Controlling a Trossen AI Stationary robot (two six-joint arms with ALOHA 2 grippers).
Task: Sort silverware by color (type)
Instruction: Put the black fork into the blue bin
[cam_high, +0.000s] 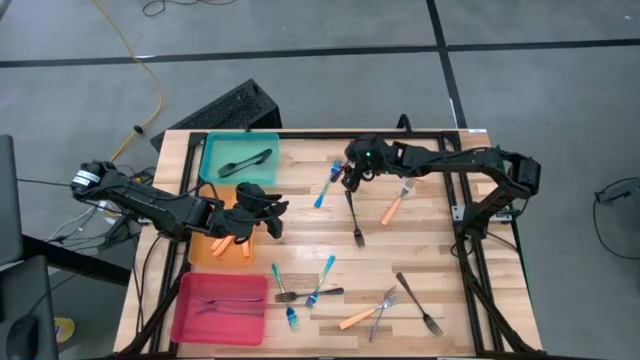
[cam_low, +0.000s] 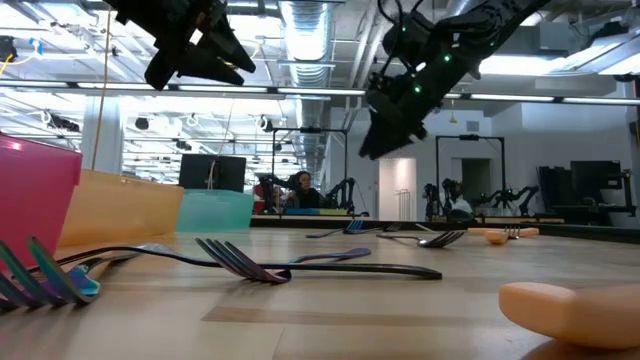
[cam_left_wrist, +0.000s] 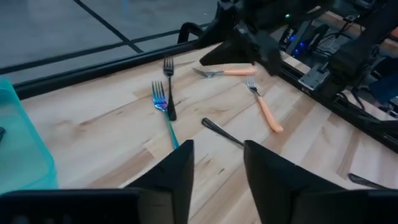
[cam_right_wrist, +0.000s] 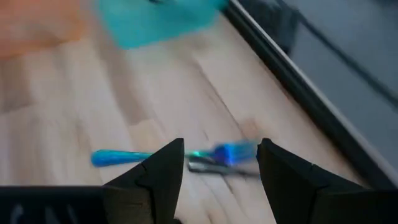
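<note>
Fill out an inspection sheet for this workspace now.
Surface: wooden table, dark frame.
Job's things: forks scattered; blue fork beneath right gripper; orange forks in orange tray; dark fork in teal tray; forks in pink tray.
Clutter: nothing seen.
Grippers: left gripper open, empty, beside orange tray; right gripper open, over blue fork.
Cables: yellow cable on floor.
Surroundings: grey floor; person seated far behind, low view.
</note>
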